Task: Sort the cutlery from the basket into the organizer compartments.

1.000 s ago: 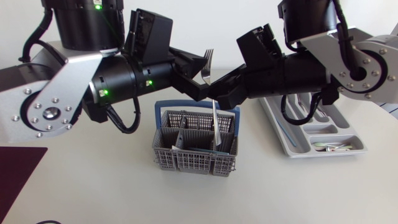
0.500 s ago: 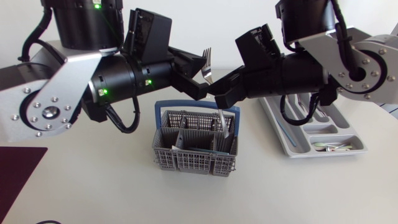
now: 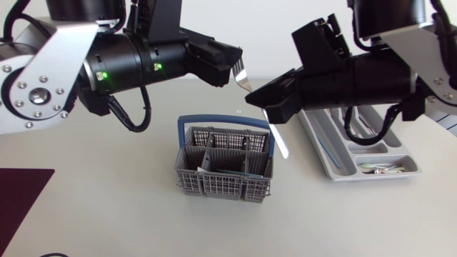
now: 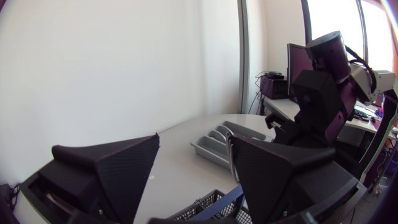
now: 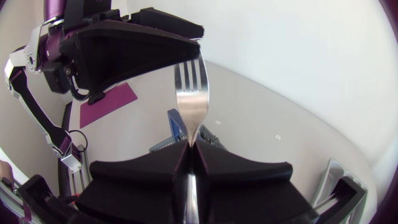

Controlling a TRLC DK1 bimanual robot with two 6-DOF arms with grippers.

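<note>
Right gripper (image 5: 191, 148): you have it clamped on the fork (image 5: 191, 93), both fingers pressed against the neck from two sides. In the head view it sits at upper centre, above the basket's right end.
Fork: it is held off the table and tilted. In the head view the tines point to the upper left and the handle slants down to the lower right, over the basket's right end.
Left gripper (image 4: 193, 146): your fingers stand apart with nothing gripped between them. In the head view it is at upper centre-left, and its tip is just beside the fork's tines. You cannot tell whether they touch.
Basket (image 3: 225, 163): grey mesh with a blue handle, standing upright at the centre of the table (image 3: 128, 214) below both grippers. Something pale shows in one of its left cells.
Organizer (image 3: 343, 168): a grey tray at the right of the head view, partly under your right arm and well apart from the basket. Pale cutlery lies in the compartment nearest the lower edge. More pieces lie in the long compartments above it, half hidden by the arm.
Mat (image 3: 21, 196): a dark purple sheet lies flat at the lower left corner, away from the basket.
</note>
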